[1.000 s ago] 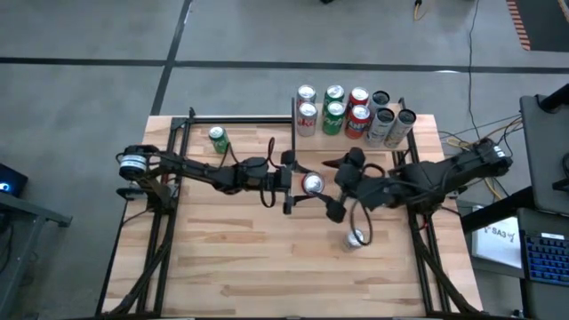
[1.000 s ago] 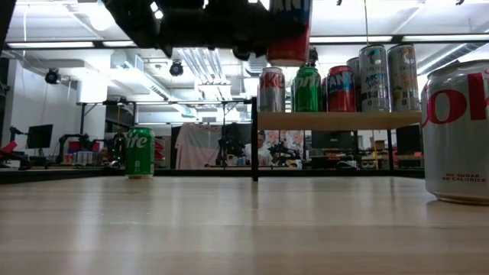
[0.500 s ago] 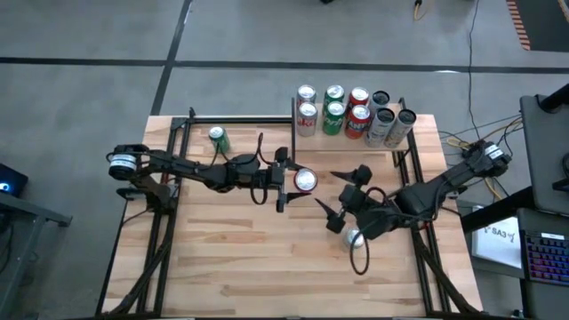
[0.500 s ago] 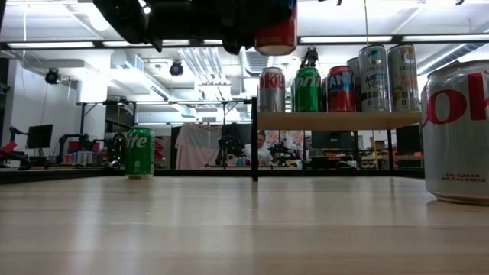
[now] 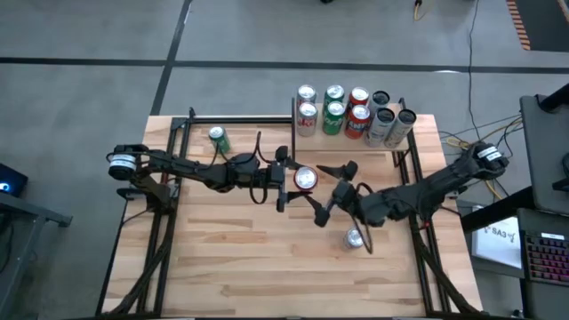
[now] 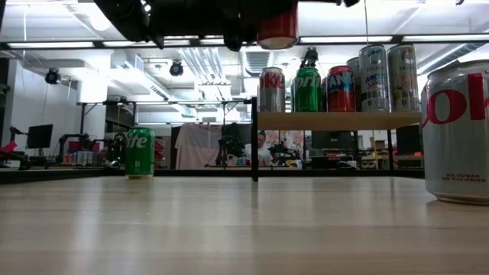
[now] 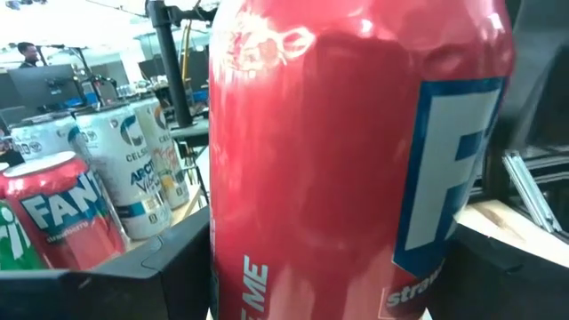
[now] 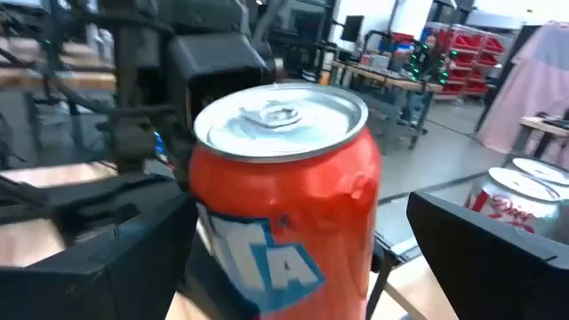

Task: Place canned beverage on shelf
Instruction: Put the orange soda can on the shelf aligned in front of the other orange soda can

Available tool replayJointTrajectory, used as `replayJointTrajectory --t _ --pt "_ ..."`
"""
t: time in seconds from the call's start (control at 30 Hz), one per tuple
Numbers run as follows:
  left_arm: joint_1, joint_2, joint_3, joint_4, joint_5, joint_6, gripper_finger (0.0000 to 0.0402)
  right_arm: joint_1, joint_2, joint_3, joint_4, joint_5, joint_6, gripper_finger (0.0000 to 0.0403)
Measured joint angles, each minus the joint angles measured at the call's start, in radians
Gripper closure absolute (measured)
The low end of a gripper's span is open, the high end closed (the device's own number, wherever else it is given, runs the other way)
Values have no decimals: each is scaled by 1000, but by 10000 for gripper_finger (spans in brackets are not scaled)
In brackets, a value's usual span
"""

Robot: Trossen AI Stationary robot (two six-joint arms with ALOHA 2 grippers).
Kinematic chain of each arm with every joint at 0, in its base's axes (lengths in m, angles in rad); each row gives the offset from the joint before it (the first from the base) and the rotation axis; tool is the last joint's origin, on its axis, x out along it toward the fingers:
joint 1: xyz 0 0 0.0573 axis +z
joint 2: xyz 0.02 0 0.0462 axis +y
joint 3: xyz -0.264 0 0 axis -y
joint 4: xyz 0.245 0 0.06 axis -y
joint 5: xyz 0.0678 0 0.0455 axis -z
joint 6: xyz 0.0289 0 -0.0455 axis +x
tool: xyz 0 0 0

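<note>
Right pincer [image 5: 328, 192] now beside red can [image 5: 305, 180] in left pincer [image 5: 286, 180].

The high view looks straight down on the whole table [image 5: 267, 267]. The low view sits at tabletop height, facing the shelf [image 6: 336, 120]. Both wrist views press close on the red Fanta can [image 7: 356, 151], which all four views share.

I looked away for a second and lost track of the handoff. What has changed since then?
The right gripper has drawn back from the red can, dipped toward the silver can, then returned beside the red one, jaws open. The left gripper keeps its hold on the red can, shifted slightly left. Green can and shelf cans are unmoved.
</note>
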Motion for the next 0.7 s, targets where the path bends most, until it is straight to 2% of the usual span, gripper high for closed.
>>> replayJointTrajectory --t 0.3,0.4,0.57,0.7 --pt "0 0 0 -16 4 -8 116 -46 132 117 14 -10 -96 18" --pt "-1 0 0 -14 21 -9 116 -45 154 155 15 2 -118 45" --pt "-1 0 -1 -15 32 -10 116 -47 169 192 7 26 -101 121" --pt "-1 -3 -1 -24 40 -22 102 -45 171 192 4 37 -75 124"
